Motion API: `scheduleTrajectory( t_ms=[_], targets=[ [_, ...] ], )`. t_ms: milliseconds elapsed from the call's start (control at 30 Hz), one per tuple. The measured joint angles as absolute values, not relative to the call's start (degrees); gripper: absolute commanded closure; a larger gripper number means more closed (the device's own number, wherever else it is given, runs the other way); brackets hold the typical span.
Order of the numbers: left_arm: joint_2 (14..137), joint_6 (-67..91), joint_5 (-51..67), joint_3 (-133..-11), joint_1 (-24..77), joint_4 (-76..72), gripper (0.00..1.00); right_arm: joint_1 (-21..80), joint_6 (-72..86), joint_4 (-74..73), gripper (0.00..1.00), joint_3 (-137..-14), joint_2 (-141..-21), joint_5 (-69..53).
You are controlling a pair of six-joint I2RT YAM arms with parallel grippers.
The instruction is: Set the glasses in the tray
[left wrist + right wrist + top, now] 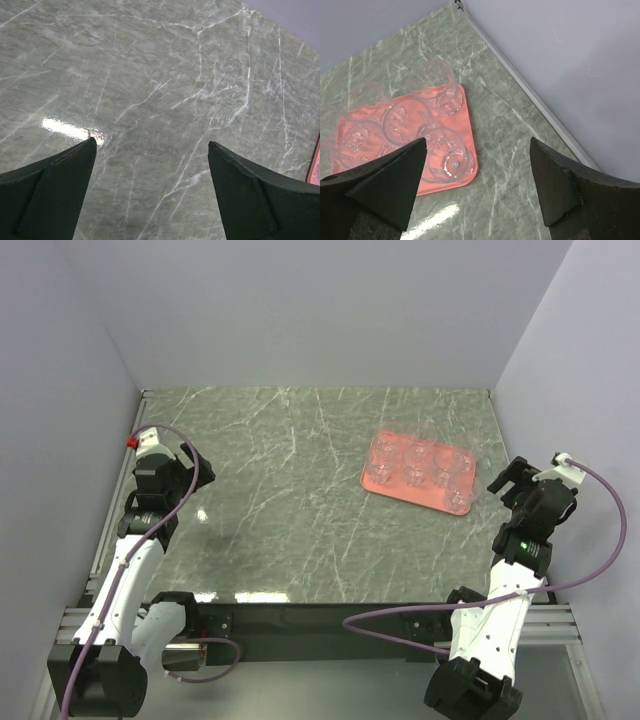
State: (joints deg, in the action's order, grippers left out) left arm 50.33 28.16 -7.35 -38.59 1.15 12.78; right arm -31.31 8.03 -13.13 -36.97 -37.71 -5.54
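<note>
The salmon-pink tray (pixel 380 487) lies on the right half of the marble table, and several clear glasses (pixel 417 461) stand upright inside it. In the right wrist view the tray (pixel 468 136) sits to the left with the glasses (pixel 446 154) in it. My right gripper (pixel 513 480) is open and empty, just right of the tray; in its wrist view (pixel 478 145) the tray's corner with a glass and bare table beside it show between its fingers. My left gripper (pixel 197 461) is open and empty at the far left, over bare marble (pixel 150 145). A sliver of the tray (pixel 316 162) shows at that view's right edge.
Grey walls enclose the table on the left, back and right; a metal strip (pixel 530 92) runs along the right wall's foot. A light glare (pixel 70 130) lies on the marble near my left gripper.
</note>
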Motion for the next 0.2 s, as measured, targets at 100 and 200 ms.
scheduleTrajectory(
  t_ms=[100, 200],
  targets=[
    [50.33, 28.16, -7.35, -38.59, 1.15, 12.78, 0.01, -31.44, 8.01, -13.04, 0.11, -36.95, -37.74, -5.52],
    [50.33, 28.16, -7.35, -38.59, 1.15, 12.78, 0.01, -31.53, 7.81, -13.04, 0.06, -36.95, -37.74, -5.50]
  ],
)
